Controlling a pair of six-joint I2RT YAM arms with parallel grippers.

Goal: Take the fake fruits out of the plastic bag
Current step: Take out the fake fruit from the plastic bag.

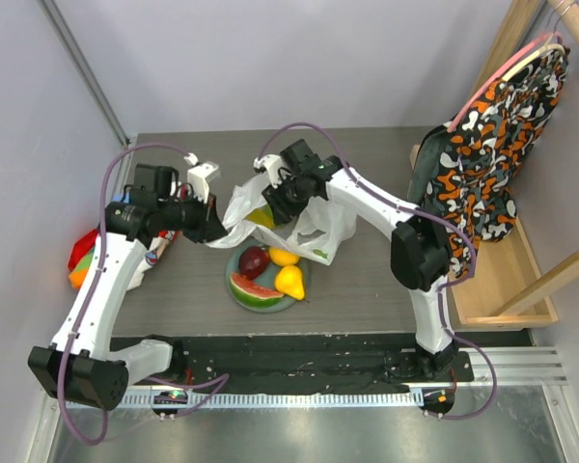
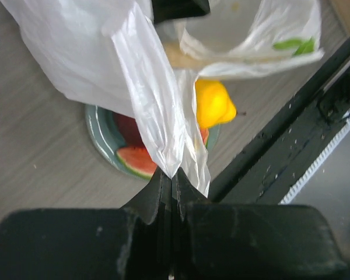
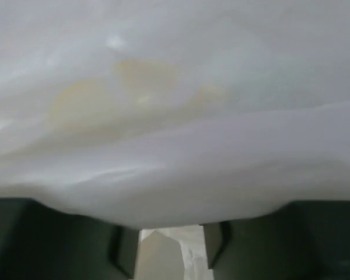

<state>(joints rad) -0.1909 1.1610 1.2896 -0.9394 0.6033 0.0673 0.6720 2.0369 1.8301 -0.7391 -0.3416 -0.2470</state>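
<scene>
The plastic bag [image 1: 304, 220] is lifted above the green plate [image 1: 270, 303]. On the plate lie a dark red apple [image 1: 254, 260], a watermelon slice [image 1: 255, 287] and two yellow fruits [image 1: 289, 281]. A yellow-green piece [image 1: 261, 217] shows through the bag. My left gripper [image 1: 215, 231] is shut on the bag's edge [image 2: 163, 140], over the plate [image 2: 99, 134], the watermelon [image 2: 137, 160] and a yellow fruit [image 2: 213, 104]. My right gripper [image 1: 282, 198] reaches into the bag's mouth. Bag film [image 3: 175, 116] fills the right wrist view; only its finger bases [image 3: 121, 251] show, and a tan shape [image 3: 140, 87] behind the film.
A colourful cloth [image 1: 82, 256] lies at the table's left edge by the left arm. A patterned garment [image 1: 492, 125] hangs on a wooden rack [image 1: 507, 280] at the right. A black rail [image 1: 299, 357] runs along the near edge.
</scene>
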